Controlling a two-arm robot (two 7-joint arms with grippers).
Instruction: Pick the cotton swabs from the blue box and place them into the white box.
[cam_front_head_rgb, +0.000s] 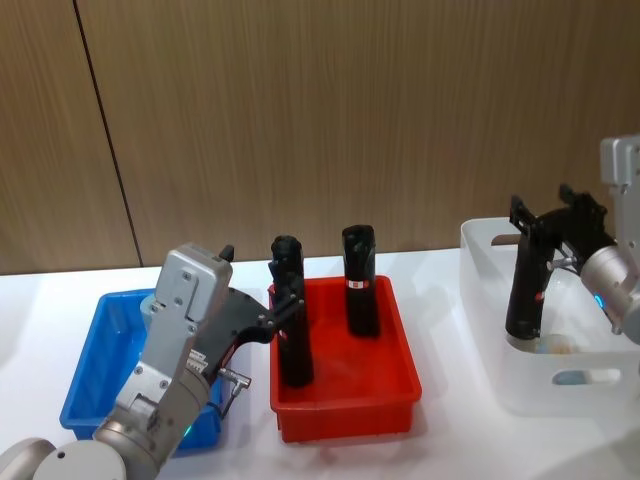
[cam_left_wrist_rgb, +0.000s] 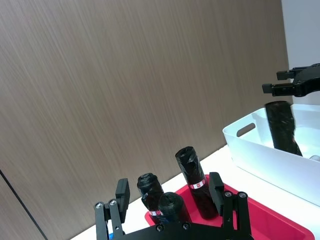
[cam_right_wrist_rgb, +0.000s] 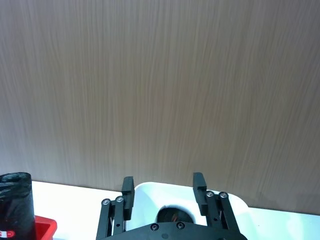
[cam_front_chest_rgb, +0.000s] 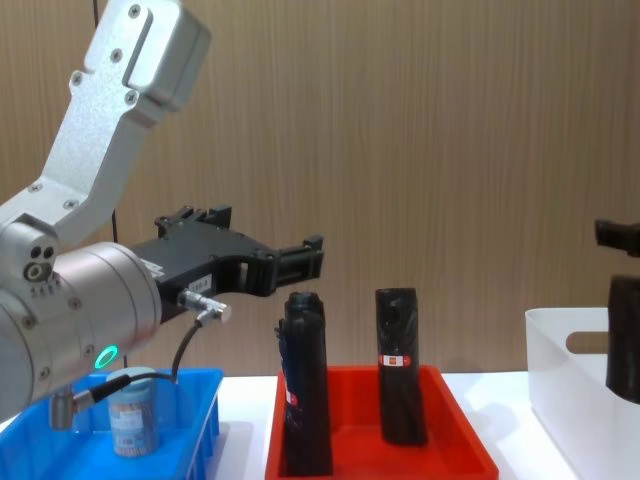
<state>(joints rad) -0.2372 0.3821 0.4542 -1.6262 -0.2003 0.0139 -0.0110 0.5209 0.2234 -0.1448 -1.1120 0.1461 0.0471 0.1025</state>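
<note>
One tub of cotton swabs (cam_front_chest_rgb: 133, 420) with a pale lid stands in the blue box (cam_front_head_rgb: 85, 370), under my left arm. My left gripper (cam_front_head_rgb: 285, 315) is open and holds nothing. It hangs past the blue box's right side, level with the top of a black cylinder (cam_front_chest_rgb: 305, 380), and the left wrist view shows its fingers (cam_left_wrist_rgb: 122, 192) spread wide. Over the white box (cam_front_head_rgb: 500, 350) my right gripper (cam_front_head_rgb: 555, 215) is open. A black cylinder (cam_front_head_rgb: 527, 290) stands in that box just below it.
A red tray (cam_front_head_rgb: 345, 400) between the two boxes holds three tall black cylinders, two at its left wall and one (cam_front_head_rgb: 360, 280) at the back. A wooden wall closes off the table behind.
</note>
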